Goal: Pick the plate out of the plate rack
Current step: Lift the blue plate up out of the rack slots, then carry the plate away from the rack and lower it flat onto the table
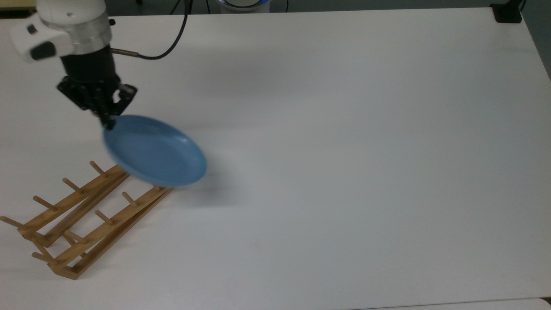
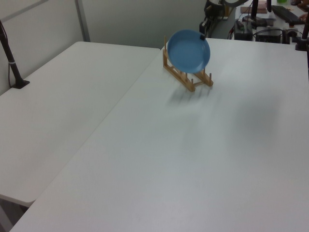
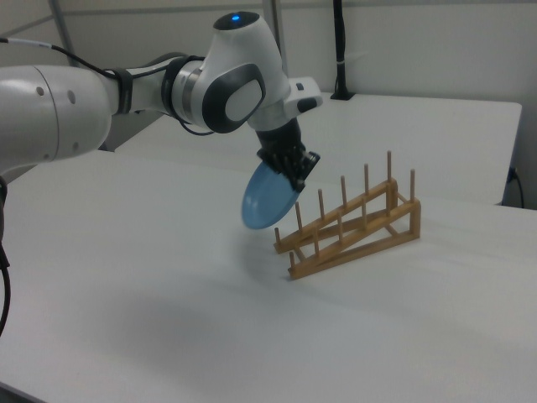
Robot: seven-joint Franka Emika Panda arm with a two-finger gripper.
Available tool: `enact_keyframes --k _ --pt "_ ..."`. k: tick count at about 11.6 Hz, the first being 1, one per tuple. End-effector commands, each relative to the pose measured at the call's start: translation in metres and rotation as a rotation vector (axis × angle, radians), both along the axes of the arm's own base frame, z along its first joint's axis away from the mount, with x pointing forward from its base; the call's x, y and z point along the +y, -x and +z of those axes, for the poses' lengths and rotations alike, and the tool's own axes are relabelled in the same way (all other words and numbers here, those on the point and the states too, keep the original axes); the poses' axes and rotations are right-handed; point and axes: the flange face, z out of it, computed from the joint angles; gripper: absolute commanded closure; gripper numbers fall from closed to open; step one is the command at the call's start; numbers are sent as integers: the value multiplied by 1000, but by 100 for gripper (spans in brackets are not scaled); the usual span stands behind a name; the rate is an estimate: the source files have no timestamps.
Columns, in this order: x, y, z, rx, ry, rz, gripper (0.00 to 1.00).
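End effector [image 1: 108, 123] pinching plate [image 1: 156, 151] rim, plate lifted clear of plate rack [image 1: 82, 215]; open table [image 1: 366, 150] beyond

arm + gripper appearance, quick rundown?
The arm has glossy white rounded shells with dark grey joint bands and a blue light on top of one joint. The gripper is black with a linkage-style frame below a silver wrist ring. A black cable loops off the wrist.

white rounded arm [image 3: 126, 92], grey joint rings, blue light on top, black tool [image 1: 106, 116], black cable [image 1: 172, 41]
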Motion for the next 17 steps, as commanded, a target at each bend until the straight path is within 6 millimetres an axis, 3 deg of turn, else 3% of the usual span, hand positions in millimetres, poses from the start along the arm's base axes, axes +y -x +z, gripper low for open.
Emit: enact_keyframes --k 1,5,7,10,17 --pt "15 23 -22 193 -68 313 100" --pt "33 53 -67 465 -166 747 100" --pt "39 57 -88 540 -172 858 100" --pt "43 51 -125 627 -137 886 100" --pt "59 48 -160 723 -101 908 93"
